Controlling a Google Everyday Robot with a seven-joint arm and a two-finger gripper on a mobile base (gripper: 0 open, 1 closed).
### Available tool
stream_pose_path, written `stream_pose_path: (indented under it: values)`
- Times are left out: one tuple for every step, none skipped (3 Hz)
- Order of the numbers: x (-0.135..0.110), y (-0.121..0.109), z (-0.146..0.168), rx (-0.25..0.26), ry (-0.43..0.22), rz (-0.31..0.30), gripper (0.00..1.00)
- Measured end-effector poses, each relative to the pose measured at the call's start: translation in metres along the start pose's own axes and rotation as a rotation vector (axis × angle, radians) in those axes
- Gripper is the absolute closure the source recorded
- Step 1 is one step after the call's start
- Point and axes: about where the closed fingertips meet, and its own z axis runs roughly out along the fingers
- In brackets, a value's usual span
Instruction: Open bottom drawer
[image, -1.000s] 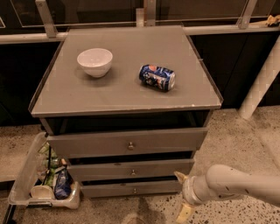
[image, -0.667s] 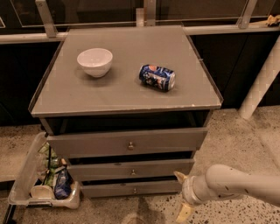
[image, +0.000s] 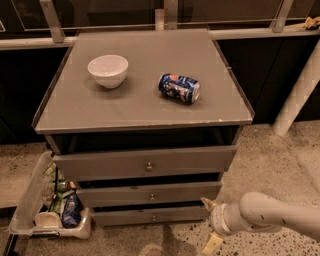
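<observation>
The bottom drawer (image: 125, 217) is the thin grey strip at the foot of the cabinet, with a tiny round knob (image: 154, 217) at its centre. It looks closed, set a little behind the middle drawer (image: 115, 194) and the tall top drawer (image: 100, 164). My gripper (image: 208, 223) is low at the lower right, just off the bottom drawer's right end and near the floor. Its two yellowish fingertips (image: 206, 202) stand apart, open and empty, pointing left toward the cabinet. It is to the right of the knob and not touching it.
A white bowl (image: 108, 70) and a blue soda can (image: 179, 88) on its side lie on the cabinet top (image: 75, 110). A clear plastic bin (image: 30, 210) of packets and bottles stands on the floor at the left. A white post (image: 300, 95) leans at the right.
</observation>
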Motion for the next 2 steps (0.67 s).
stream_pose_path:
  values:
    - [0.025, -0.008, 0.036, 0.002, -0.082, -0.032, 0.00]
    - [0.047, -0.004, 0.078, -0.040, -0.150, -0.090, 0.00]
